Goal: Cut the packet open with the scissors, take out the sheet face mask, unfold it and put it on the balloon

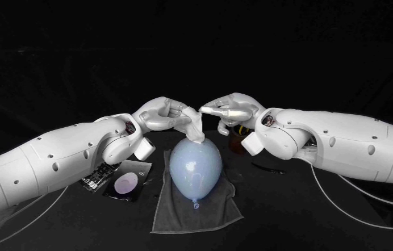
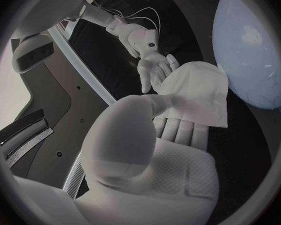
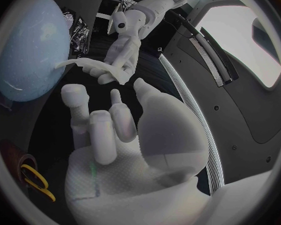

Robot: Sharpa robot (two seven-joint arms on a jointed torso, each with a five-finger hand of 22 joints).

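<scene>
I see the table [image 1: 278,220] from my head camera, looking down; wrist fisheyes sit close behind the left hand [image 2: 159,165] and right hand [image 3: 122,155] (all share the balloon [image 1: 196,166]).

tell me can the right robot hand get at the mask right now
Probably yes: the mask hangs from the left robot hand above the balloon, and the open right robot hand is close beside it, nothing between.

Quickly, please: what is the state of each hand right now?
Left hand: holds the sheet mask.
Right hand: open, holding nothing.
</scene>
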